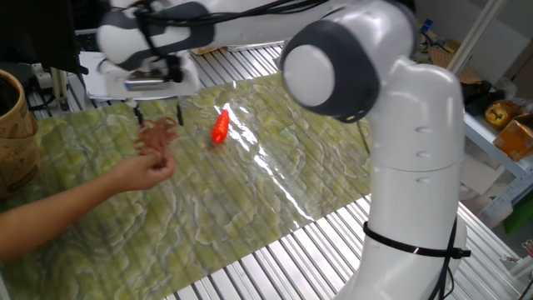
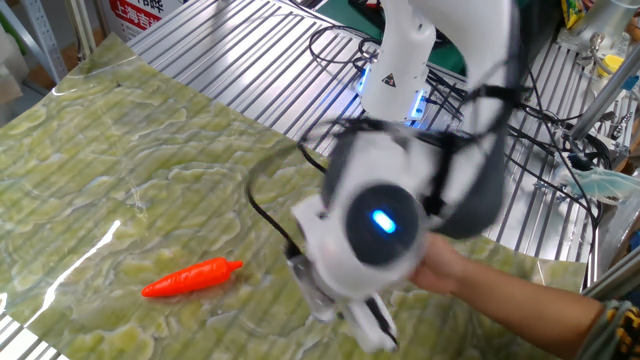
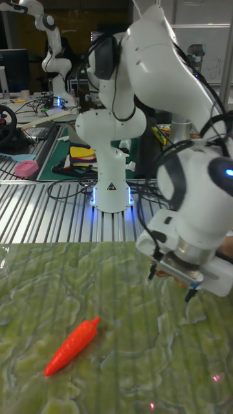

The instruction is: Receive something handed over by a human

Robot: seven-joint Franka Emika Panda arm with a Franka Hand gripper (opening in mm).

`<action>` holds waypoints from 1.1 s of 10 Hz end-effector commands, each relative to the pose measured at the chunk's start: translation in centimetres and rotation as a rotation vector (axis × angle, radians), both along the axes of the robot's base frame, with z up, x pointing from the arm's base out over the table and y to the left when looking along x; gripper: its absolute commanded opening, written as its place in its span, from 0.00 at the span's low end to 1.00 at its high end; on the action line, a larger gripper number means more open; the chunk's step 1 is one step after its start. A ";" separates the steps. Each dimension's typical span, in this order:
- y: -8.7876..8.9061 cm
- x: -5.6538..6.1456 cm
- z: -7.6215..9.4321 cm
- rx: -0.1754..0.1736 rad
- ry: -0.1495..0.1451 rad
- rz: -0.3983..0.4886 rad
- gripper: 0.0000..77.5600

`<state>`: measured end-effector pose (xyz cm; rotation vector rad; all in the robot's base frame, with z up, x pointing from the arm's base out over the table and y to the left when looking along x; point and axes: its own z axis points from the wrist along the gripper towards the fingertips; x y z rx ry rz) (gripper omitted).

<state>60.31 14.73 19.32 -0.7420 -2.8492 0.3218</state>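
Note:
The something handed over, a small reddish-brown floppy toy [image 1: 156,135], rests on the fingertips of the human hand [image 1: 143,172] reaching in from the left in one fixed view. My gripper [image 1: 158,115] hangs just above the toy, open, one finger on each side, and I cannot tell whether they touch it. In the other fixed view the gripper [image 2: 348,312] and wrist hide the toy, and only the hand [image 2: 452,276] shows behind them. The tall fixed view shows the gripper [image 3: 171,283] open over the green mat.
An orange-red carrot-like object [image 1: 220,127] [image 2: 190,278] [image 3: 71,346] lies on the green mat [image 1: 275,175] to the right of the gripper. A wicker basket [image 1: 15,125] stands at the mat's left end. Papers [image 1: 108,75] lie behind. Bare metal slats [image 1: 275,258] border the mat.

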 end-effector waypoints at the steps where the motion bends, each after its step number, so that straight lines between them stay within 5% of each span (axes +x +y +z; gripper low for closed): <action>1: 1.8 -0.9 1.0 -0.158 0.121 0.066 0.99; 2: 2.1 -1.7 0.0 -0.086 0.103 0.026 0.99; 3: 2.4 -2.3 -0.6 -0.087 0.098 0.024 0.99; 4: 3.1 -4.3 -2.0 -0.022 0.092 0.005 0.99; 6: 3.5 -5.9 -2.7 0.008 0.093 0.004 0.99; 9: 4.0 -8.6 -3.2 0.205 0.063 0.034 0.99; 11: 4.5 -8.1 -1.9 0.248 0.060 0.029 0.99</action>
